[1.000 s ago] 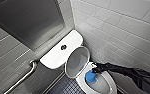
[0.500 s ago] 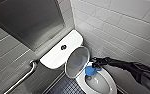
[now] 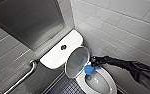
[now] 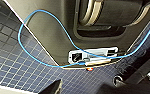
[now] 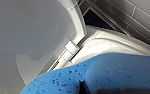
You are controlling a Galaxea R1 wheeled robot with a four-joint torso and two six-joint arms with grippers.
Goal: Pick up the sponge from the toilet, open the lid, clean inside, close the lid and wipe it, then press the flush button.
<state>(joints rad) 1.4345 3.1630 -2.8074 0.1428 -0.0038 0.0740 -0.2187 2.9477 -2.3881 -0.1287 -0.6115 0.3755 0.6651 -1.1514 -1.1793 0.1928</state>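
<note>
In the head view, a white glossy ceramic toilet [image 3: 56,55] stands in the corner of a tiled room. Its flat tank top carries a small round dark flush button [image 3: 63,46]. The white oval lid [image 3: 77,61] is raised and leans back towards the tank. Large white rectangular wall tiles [image 3: 116,25] run along one side, and grey wall tiles [image 3: 6,47] along the other, beneath a broad brushed-steel panel [image 3: 28,22]. A round metal grab bar [image 3: 23,76] is fixed low on the grey wall. The floor [image 3: 66,87] is a dark blue mosaic of small squares. The black right arm comes in over the bowl. Its right gripper [image 3: 92,66] is clamped on the small bright blue soft sponge [image 3: 89,70], which sits at the back rim of the open bowl, just in front of the raised lid.

In the left wrist view, the same blue mosaic floor [image 4: 11,57] lies below, with the robot's dark base over it and a thin blue cable [image 4: 41,30] looping to a small white connector box [image 4: 91,56]. The left gripper [image 4: 91,88] is wide apart.

In the right wrist view, the sponge [image 5: 111,72] looms close against the white rim, beside the lid's hinge [image 5: 71,46] and the lid's pale underside [image 5: 28,27]. Grey tiles [image 5: 131,15] show behind.
</note>
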